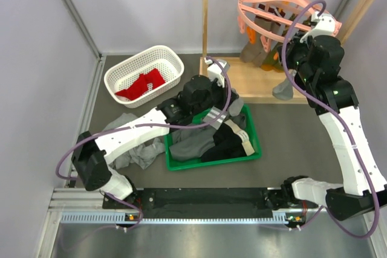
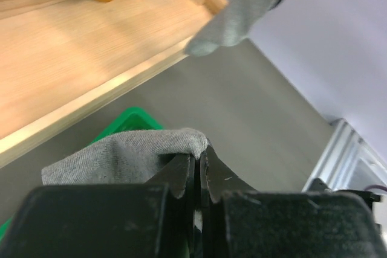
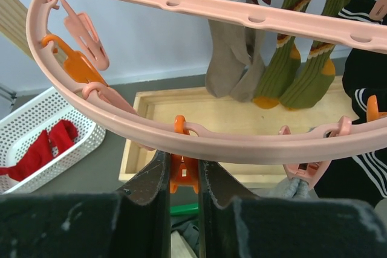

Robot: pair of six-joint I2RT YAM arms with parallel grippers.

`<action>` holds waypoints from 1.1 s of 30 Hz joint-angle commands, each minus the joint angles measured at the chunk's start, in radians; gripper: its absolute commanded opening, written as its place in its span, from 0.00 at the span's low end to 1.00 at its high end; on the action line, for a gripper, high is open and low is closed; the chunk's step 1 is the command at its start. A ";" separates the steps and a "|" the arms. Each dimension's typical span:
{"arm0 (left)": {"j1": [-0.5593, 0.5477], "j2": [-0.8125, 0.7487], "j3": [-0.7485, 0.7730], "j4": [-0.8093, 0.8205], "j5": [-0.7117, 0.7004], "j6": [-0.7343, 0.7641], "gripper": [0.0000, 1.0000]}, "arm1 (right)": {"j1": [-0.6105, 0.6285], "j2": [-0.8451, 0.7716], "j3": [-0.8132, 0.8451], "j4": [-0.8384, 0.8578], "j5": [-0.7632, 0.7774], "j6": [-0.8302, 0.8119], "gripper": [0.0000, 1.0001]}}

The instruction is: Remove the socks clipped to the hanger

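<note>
Right pincer pinches an orange clip on the hanger; left pincer nips grey cloth

pink hanger with pink and orange clips. olive socks with orange toes, tan sock with maroon-white striped cuff, black sock with white stripes, grey sock. red socks in white basket; green tray.
</note>
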 commanded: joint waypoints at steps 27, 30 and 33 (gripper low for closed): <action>0.860 0.320 0.154 -0.148 0.060 -0.124 0.00 | 0.013 -0.134 -0.062 0.102 -0.191 0.117 0.00; 0.860 0.341 0.157 -0.159 0.042 -0.110 0.10 | 0.015 -0.143 -0.071 0.100 -0.194 0.122 0.00; 0.858 0.318 0.130 -0.090 0.120 -0.098 0.63 | 0.015 -0.144 -0.079 0.105 -0.203 0.134 0.00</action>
